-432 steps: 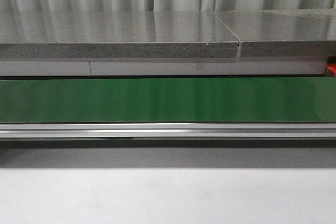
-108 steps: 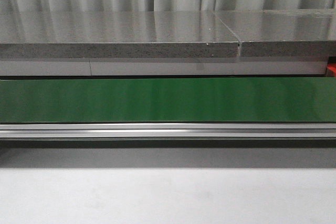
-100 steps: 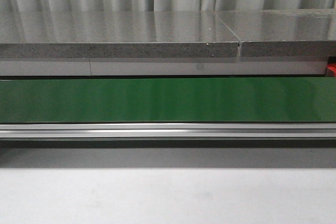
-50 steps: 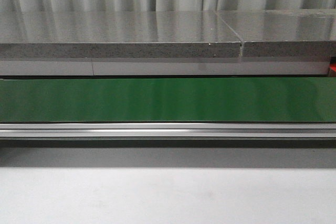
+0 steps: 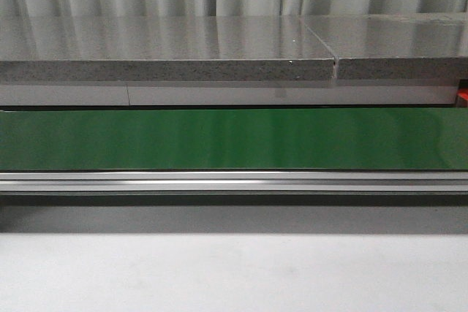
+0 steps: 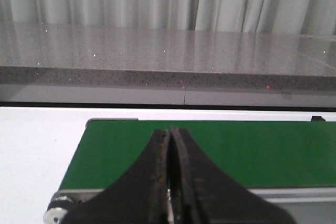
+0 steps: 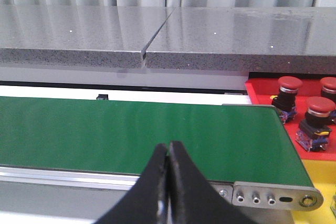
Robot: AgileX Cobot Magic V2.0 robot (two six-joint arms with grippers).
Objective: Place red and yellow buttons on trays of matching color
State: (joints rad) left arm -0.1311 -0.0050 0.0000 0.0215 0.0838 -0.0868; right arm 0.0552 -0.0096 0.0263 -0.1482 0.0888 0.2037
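Observation:
Three red buttons (image 7: 316, 123) with black bases stand on the red tray (image 7: 261, 88) in the right wrist view, beyond the end of the green belt (image 7: 131, 134). A yellow tray (image 7: 319, 174) shows at that view's edge, with part of a yellow button visible on it. No yellow button is fully in view. My right gripper (image 7: 168, 146) is shut and empty, in front of the belt. My left gripper (image 6: 170, 131) is shut and empty over the belt's (image 6: 236, 150) other end. A sliver of the red tray (image 5: 463, 96) shows at the front view's right edge.
The green conveyor belt (image 5: 234, 139) runs across the front view with an aluminium rail (image 5: 234, 181) before it. Behind it is a grey stone counter (image 5: 168, 52) with a seam (image 5: 333, 63), then curtains. White tabletop (image 5: 234, 275) lies in front.
The front view has shifted very slightly to the right. Nothing has appeared on the belt.

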